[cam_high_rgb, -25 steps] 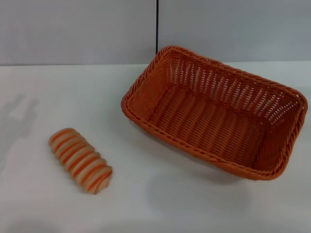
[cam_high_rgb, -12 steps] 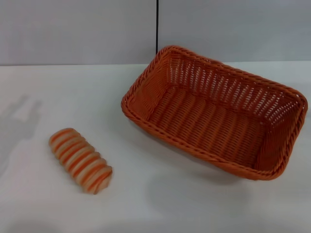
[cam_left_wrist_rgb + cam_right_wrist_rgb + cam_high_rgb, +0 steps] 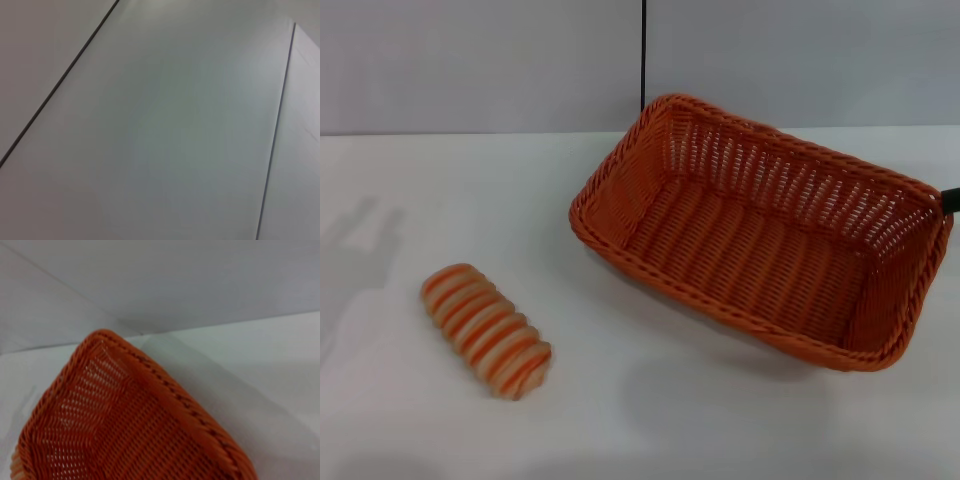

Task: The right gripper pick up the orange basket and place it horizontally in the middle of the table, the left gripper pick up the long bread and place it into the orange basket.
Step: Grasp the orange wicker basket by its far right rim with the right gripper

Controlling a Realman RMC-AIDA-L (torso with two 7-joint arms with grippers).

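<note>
Right end effector (image 3: pixel 950 201) shows only as a dark tip at three o'clock, just beside the orange basket's far right corner; I cannot tell how its jaws stand. Orange basket (image 3: pixel 760 230) sits angled on the table (image 3: pixel 650 400), right of centre. Long bread (image 3: pixel 486 330) lies at eight o'clock, well apart from it. My left wrist view shows only grey wall (image 3: pixel 160 120).

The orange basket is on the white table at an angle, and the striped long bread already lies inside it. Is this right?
Not quite. The orange basket does sit at an angle on the table, but it holds nothing. The long bread lies on the table, outside the basket and apart from it, on the robot's left. The head view shows this.
</note>
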